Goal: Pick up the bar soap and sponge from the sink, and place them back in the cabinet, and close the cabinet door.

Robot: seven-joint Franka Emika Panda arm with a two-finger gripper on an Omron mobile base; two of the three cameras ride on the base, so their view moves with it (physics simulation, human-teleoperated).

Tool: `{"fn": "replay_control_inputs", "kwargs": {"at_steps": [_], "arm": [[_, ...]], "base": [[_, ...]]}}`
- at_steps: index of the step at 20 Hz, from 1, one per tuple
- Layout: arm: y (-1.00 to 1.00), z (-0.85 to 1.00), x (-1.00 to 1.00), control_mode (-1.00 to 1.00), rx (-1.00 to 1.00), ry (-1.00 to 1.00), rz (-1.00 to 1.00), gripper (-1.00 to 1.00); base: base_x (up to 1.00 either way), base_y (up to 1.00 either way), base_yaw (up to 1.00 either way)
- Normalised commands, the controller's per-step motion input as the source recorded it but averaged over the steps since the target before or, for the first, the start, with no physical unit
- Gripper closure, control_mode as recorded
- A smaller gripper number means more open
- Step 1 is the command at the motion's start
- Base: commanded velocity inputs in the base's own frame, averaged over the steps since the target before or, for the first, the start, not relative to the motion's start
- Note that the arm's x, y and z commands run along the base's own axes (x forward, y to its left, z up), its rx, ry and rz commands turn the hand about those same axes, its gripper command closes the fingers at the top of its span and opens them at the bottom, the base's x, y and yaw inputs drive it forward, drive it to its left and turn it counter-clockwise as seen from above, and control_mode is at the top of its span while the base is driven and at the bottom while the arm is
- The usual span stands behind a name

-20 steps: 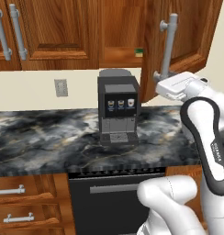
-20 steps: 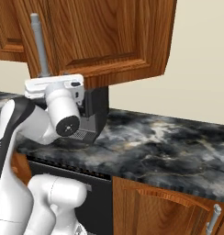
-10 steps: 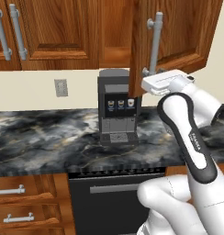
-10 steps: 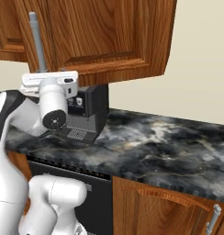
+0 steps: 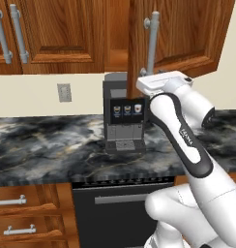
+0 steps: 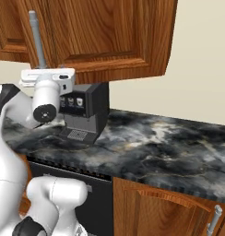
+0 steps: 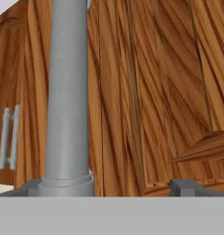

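Observation:
The reddish-brown cabinet door [image 5: 187, 34] stands ajar, and a narrow gap at its left edge shows the cabinet [image 5: 118, 58] inside. Its long silver bar handle [image 5: 152, 43] runs up the door's left side. My gripper [image 5: 152, 77] is raised against the lower end of that handle and holds nothing. In the hand view the handle [image 7: 68, 92] rises just inside the left fingertip [image 7: 33, 187]. The gripper [image 7: 109, 189] is open, fingertips wide apart, wood panel close ahead. From the right, the hand [image 6: 44, 73] sits under the door [image 6: 109, 32]. The bar soap, sponge and sink are out of view.
A dark coffee machine [image 5: 124, 118] stands on the black marble counter [image 5: 52, 145] directly below the door. Neighbouring cabinet doors with paired handles [image 5: 13, 34] hang to the left. Below the counter are a black appliance front [image 5: 115, 208] and wooden drawers [image 5: 18, 213].
The cabinet door has swung leftward toward shut, and the gap at the cabinet has narrowed. My hand has travelled left with the handle, staying open.

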Motion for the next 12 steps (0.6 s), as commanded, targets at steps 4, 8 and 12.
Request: {"fn": "replay_control_inputs", "kwargs": {"at_steps": [4,8,12], "arm": [[0.18,0.00,0.39,-1.00,0.00,0.00,-0.07,-1.00],[0.19,0.00,0.42,-1.00,0.00,0.00,-0.07,-1.00],[0.17,0.00,0.41,-1.00,0.00,0.00,-0.06,-1.00]], "base": [[0.00,0.00,0.00],[0.00,0.00,0.00],[0.00,0.00,0.00]]}}
